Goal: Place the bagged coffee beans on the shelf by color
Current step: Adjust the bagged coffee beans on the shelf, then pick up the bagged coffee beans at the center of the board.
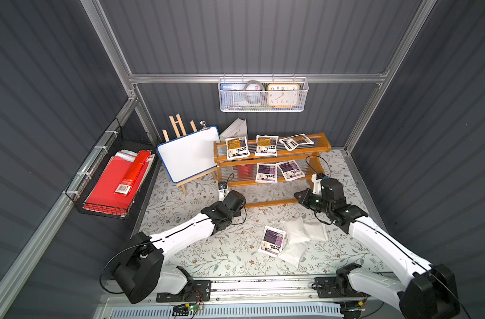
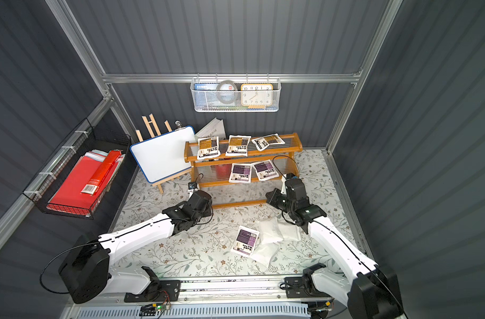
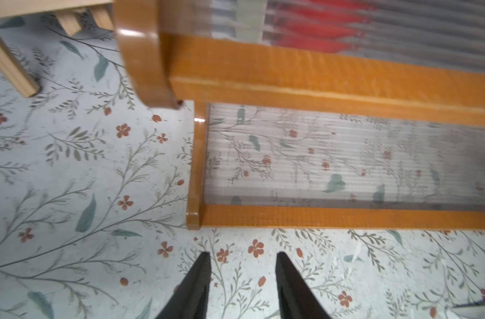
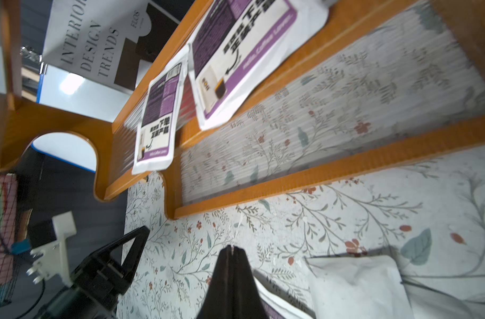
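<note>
Three orange-brown pouches (image 1: 236, 147) are laid on the top tier (image 1: 318, 145) of the shelf (image 1: 326, 143), two purple pouches (image 1: 266, 172) on its middle tier (image 1: 238, 172); its bottom tier (image 1: 263, 194) is bare; four loose pouches (image 1: 296, 233) are left in front of it; the left gripper (image 3: 243, 254) is held parted and empty, the right gripper (image 4: 231, 248) closed on nothing.

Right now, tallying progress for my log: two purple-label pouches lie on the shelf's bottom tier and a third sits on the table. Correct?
No: the two purple-label pouches lie on the shelf's middle tier, as both top views show. The third purple-label pouch does sit on the table.
</note>
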Controlling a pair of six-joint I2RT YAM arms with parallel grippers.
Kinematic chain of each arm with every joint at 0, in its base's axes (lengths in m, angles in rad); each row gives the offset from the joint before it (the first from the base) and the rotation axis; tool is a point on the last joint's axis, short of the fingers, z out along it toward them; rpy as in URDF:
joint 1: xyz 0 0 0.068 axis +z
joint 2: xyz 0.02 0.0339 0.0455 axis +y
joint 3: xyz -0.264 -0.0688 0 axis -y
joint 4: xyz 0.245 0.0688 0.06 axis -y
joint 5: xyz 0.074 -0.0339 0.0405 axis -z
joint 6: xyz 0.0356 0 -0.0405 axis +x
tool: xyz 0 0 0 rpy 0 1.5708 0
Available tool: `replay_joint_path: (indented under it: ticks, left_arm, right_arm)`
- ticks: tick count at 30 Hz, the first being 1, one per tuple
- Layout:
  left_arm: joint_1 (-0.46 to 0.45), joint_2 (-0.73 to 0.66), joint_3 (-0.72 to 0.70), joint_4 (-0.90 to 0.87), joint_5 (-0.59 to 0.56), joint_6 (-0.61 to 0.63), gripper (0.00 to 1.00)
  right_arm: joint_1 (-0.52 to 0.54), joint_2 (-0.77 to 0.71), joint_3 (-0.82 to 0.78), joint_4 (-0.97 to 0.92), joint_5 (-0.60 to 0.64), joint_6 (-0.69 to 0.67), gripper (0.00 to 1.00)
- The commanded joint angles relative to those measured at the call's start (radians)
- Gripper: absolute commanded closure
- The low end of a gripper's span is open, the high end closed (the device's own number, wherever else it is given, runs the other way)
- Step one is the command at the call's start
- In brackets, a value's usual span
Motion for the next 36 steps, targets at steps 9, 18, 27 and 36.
replay_joint_path:
  ticks: [9,18,27,36]
  left_arm:
    - [-0.009,0.059,-0.105,0.084,0.583,0.270,0.47]
    - [-0.024,0.155,-0.115,0.117,0.851,0.299,0.37]
    - [-0.024,0.219,-0.118,0.124,0.949,0.308,0.37]
    - [-0.024,0.281,-0.114,0.149,0.988,0.314,0.43]
  right_arm:
    - [0.389,-0.028,-0.238,-0.029,0.040,0.194,1.00]
    - [0.449,0.086,-0.294,0.048,0.046,0.187,1.00]
    - [0.451,0.156,-0.399,0.198,0.032,0.204,1.00]
    - [0.451,0.308,-0.380,0.280,0.023,0.168,1.00]
